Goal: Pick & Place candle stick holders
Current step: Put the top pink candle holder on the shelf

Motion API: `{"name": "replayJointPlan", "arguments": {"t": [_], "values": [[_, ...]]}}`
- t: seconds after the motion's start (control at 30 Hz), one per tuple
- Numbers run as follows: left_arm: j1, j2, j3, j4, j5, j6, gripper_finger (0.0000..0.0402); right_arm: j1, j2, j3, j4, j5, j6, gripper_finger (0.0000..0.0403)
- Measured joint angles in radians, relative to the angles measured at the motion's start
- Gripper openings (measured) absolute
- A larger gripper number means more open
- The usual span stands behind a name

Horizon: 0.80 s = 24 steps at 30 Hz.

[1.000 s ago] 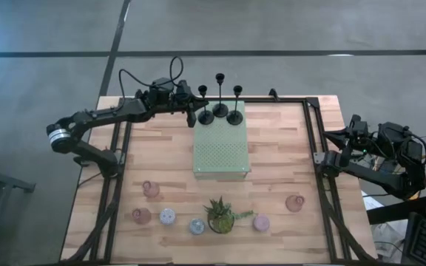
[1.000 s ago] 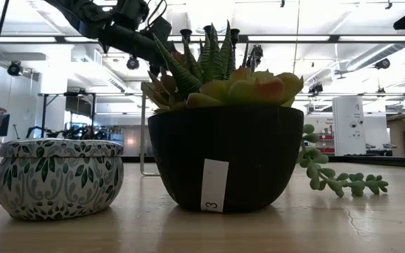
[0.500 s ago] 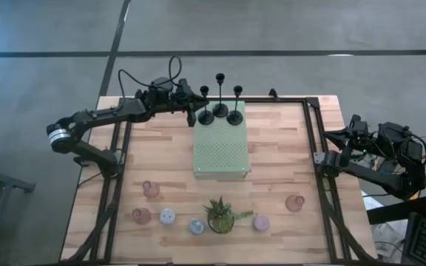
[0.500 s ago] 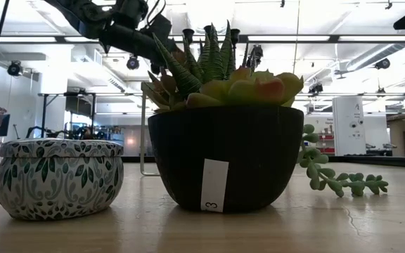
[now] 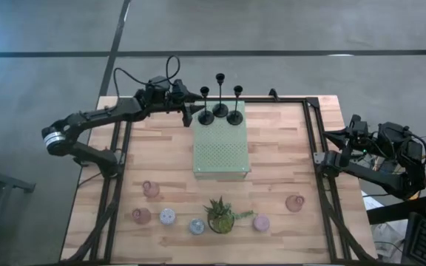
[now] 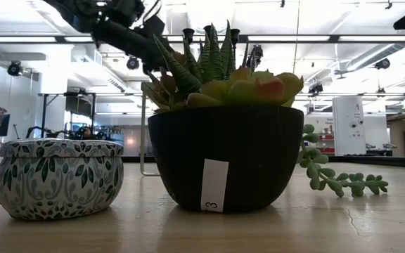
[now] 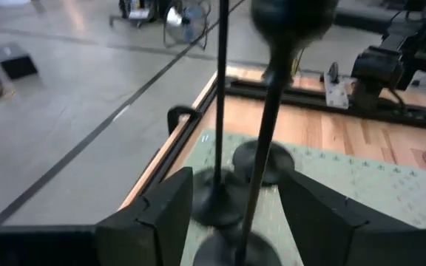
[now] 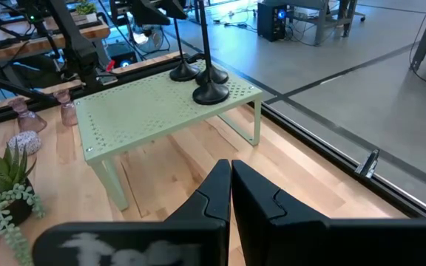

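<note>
At desk's far edge: left end effector (image 5: 188, 111), fingers spread and empty, had backed slightly from three slim black stemmed candlesticks (image 5: 220, 112) standing on pale green perforated stand (image 5: 220, 148); placement apparently complete. Right end effector (image 8: 230, 193) clenched, idle at right edge.

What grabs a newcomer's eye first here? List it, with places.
Three black candle sticks stand clustered at the far end of a pale green perforated stand mid-table, with the left gripper open right beside the leftmost one. Along the near edge sits a spiky potted plant among small pink glass holders and pastel cups. The right gripper waits shut at the table's right side.
</note>
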Motion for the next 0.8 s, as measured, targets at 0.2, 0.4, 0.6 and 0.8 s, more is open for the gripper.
{"name": "replayJointPlan", "arguments": {"t": [0.2,0.4,0.6,0.8], "values": [[0.0,-0.156,0.0,-0.244,-0.037,-0.004,0.0195,0.0,0.0,0.0,0.0,0.0,0.0,0.0008],[-0.026,-0.365,0.0,-0.525,-0.02,-0.123,0.0169,0.0,0.0,0.0,0.0,0.0,0.0,0.0008],[-0.089,-0.558,0.0,-0.766,0.013,-0.341,0.0127,0.0,0.0,0.0,0.0,0.0,0.0,0.0008],[-0.179,-0.686,-0.033,-0.892,0.006,-0.532,0.009,0.0,0.0,0.0,0.0,0.0,0.0,0.0008]]}}
